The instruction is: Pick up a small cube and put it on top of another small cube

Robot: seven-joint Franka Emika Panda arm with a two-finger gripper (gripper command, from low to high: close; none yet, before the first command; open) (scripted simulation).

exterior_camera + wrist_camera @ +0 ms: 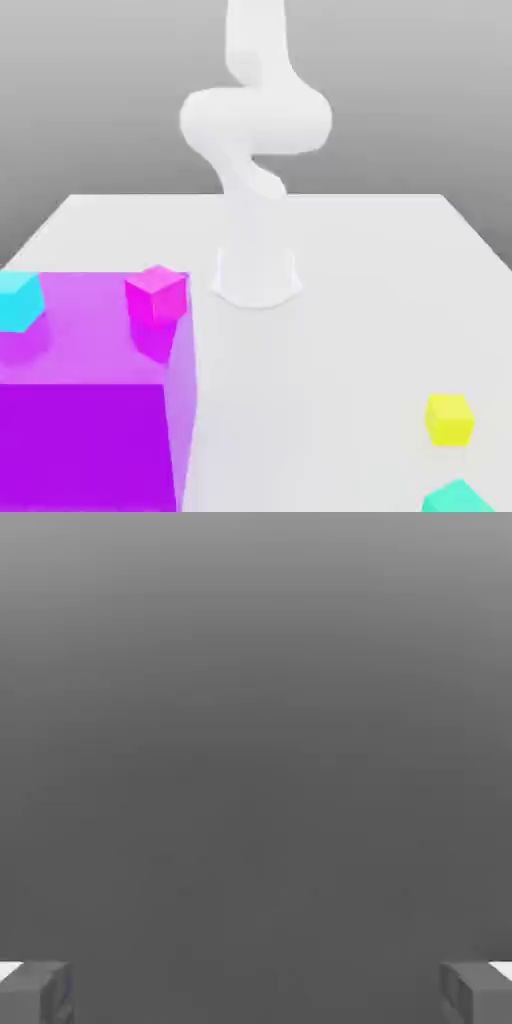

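Note:
Several small cubes show in the exterior view. A magenta cube [157, 294] and a cyan cube [18, 299] sit on top of a large purple block [90, 400] at the exterior view's left. A yellow cube [449, 418] rests on the white table [330, 380] at the right, with a teal cube [458, 498] just in front of it at the picture's lower edge. In the hand view my gripper [256, 992] is open, its two grey fingertips [35, 990] far apart with nothing between them, facing plain grey background.
The white arm [255, 120] rises from its base [258, 275] at the middle of the table and bends upward out of the picture. The large purple block stands tall at the front left.

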